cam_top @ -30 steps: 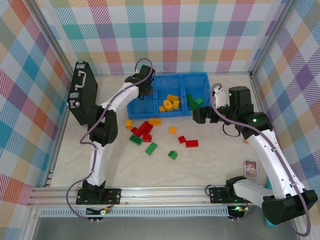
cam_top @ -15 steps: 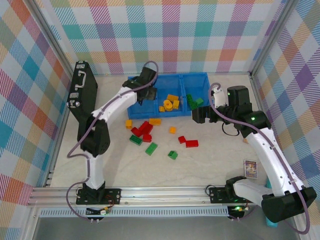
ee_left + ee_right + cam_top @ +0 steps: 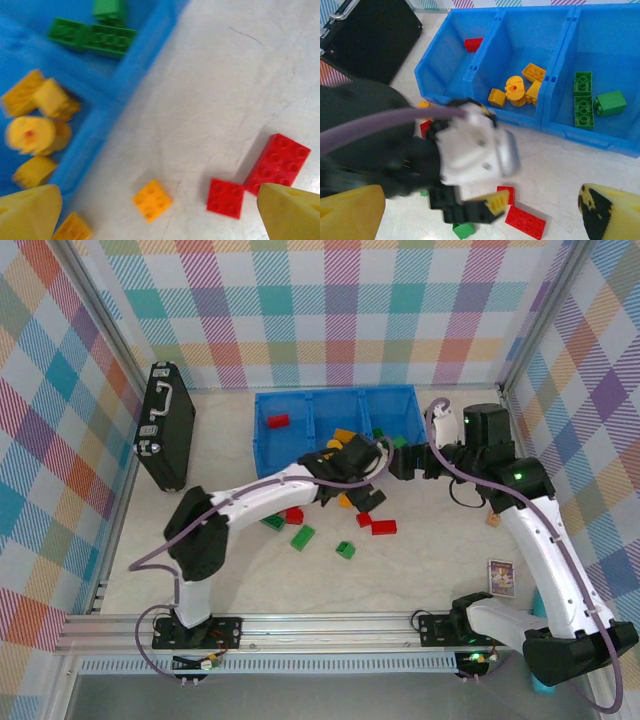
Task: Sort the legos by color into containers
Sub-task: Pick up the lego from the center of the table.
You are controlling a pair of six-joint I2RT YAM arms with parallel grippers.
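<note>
Pale tabletop (image 3: 225, 75). Left gripper (image 3: 159, 205) wide, empty, above small red brick (image 3: 226, 198), corner-to-corner with long red brick (image 3: 276, 163), near blue bin (image 3: 125, 100). Right gripper (image 3: 480, 210) wide, empty. Centre your jaws on small red brick; avoid neighbour.

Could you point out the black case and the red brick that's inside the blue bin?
black case (image 3: 168, 440), top external view, middle of its broad face.
red brick (image 3: 278, 421), top external view, its studded top.

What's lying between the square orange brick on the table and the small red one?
Nothing: the left wrist view shows bare table between the orange brick and the small red brick.
</note>
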